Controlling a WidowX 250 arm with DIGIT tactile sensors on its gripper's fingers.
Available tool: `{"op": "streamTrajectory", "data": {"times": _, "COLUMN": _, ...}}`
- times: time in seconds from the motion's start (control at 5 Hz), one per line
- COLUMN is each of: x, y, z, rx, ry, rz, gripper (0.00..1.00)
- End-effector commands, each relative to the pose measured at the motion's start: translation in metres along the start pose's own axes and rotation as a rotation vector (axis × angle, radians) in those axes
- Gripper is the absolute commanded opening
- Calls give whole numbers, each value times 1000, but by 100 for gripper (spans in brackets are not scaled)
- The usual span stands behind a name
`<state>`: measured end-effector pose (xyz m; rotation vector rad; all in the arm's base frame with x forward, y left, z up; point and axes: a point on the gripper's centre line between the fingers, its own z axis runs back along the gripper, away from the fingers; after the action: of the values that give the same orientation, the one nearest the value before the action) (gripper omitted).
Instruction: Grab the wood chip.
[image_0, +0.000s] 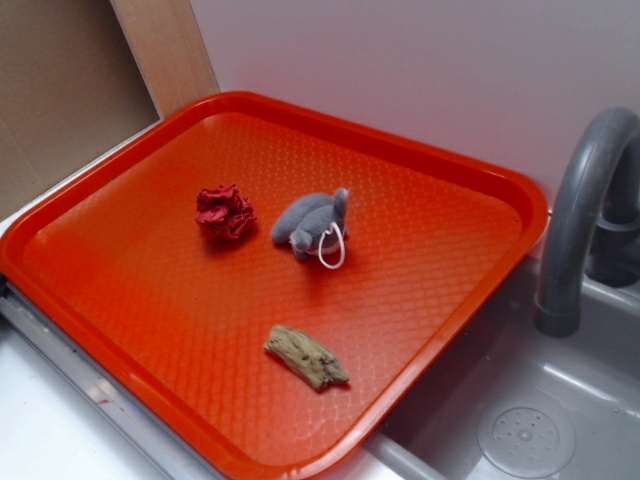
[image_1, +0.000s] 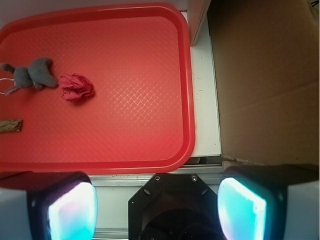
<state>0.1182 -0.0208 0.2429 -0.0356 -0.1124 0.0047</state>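
Orange-red tray (image_0: 130, 300) carries the wood chip (image_0: 306, 357) near its front edge, apart from the grey plush toy (image_0: 313, 222) and red wrinkly ball (image_0: 225, 212) mid-tray. Only the exterior view shows the grey faucet (image_0: 580, 210) and sink (image_0: 520, 420). Only the wrist view shows the claw (image_1: 157, 202), released wide beyond the tray's rim, with the chip at the far left edge and cardboard (image_1: 265, 75) at right.

The wood chip (image_0: 306, 357) is a small, elongated tan-brown piece with a rough, speckled surface. In the exterior view it lies flat, slanting toward the lower right, in the lower middle of the frame. In the wrist view the chip (image_1: 11, 126) sits at the left edge, partly cut off.
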Motion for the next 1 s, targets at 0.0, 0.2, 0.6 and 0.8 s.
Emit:
{"op": "streamTrajectory", "data": {"times": 0.0, "x": 0, "y": 0, "z": 0, "rx": 0, "ry": 0, "rz": 0, "gripper": 100}}
{"op": "streamTrajectory", "data": {"times": 0.2, "x": 22, "y": -23, "z": -4, "rx": 4, "ry": -55, "rz": -253, "gripper": 100}}
{"op": "streamTrajectory", "data": {"times": 0.6, "x": 32, "y": -76, "z": -29, "rx": -4, "ry": -128, "rz": -756, "gripper": 100}}
{"op": "streamTrajectory", "data": {"times": 0.8, "x": 34, "y": -122, "z": -49, "rx": -13, "ry": -65, "rz": -1002, "gripper": 100}}
